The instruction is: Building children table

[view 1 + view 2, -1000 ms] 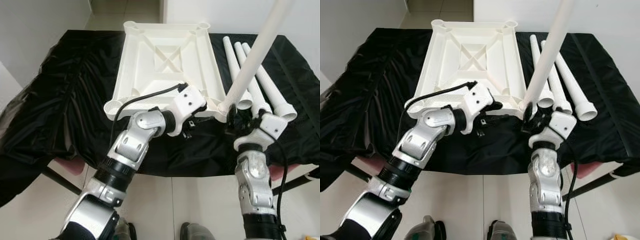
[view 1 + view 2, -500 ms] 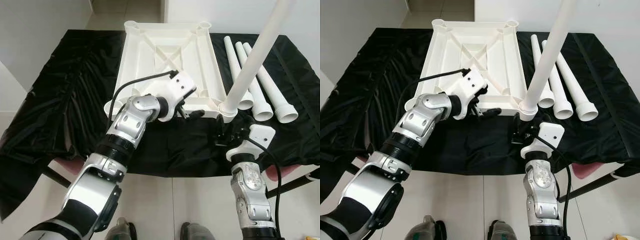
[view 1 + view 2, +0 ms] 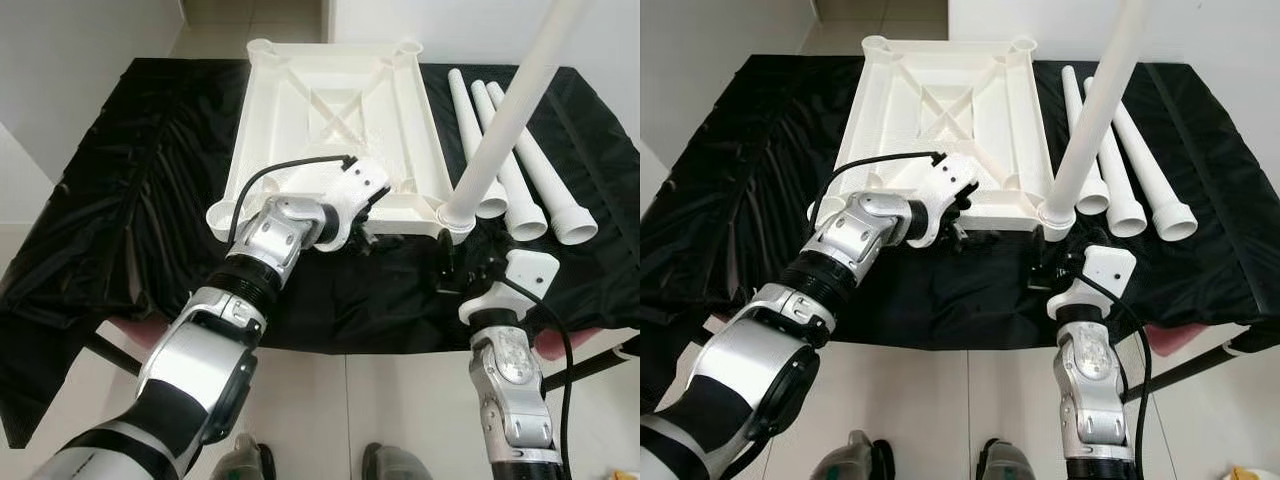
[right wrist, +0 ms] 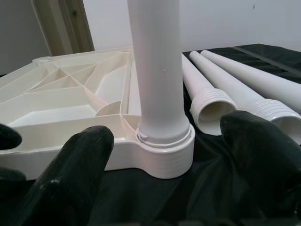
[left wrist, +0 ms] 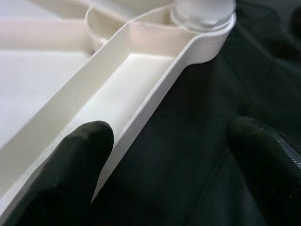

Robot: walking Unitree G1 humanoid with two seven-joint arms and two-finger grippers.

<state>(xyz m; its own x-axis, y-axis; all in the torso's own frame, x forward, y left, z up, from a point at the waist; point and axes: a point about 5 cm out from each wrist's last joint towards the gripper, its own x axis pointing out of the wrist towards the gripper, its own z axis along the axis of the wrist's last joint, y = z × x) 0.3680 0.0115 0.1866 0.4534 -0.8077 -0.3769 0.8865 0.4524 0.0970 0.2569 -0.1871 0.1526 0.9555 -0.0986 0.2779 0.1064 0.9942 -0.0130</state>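
One white leg (image 3: pixel 505 115) stands upright in the near right corner socket (image 3: pixel 455 217) of the inverted tabletop (image 3: pixel 335 110), which lies underside up on the black cloth (image 3: pixel 140 190) covering our work surface. Three more legs (image 3: pixel 520 165) lie side by side on the cloth, just right of the tabletop, with their threaded ends toward us. Our left gripper (image 3: pixel 375 222) sits at the tabletop's near edge with its fingers apart; in the left wrist view one finger (image 5: pixel 77 160) is against the near rim and the other is over the cloth. Our right gripper (image 3: pixel 450 275) hovers over the cloth just near of the standing leg, fingers spread and clear of it.
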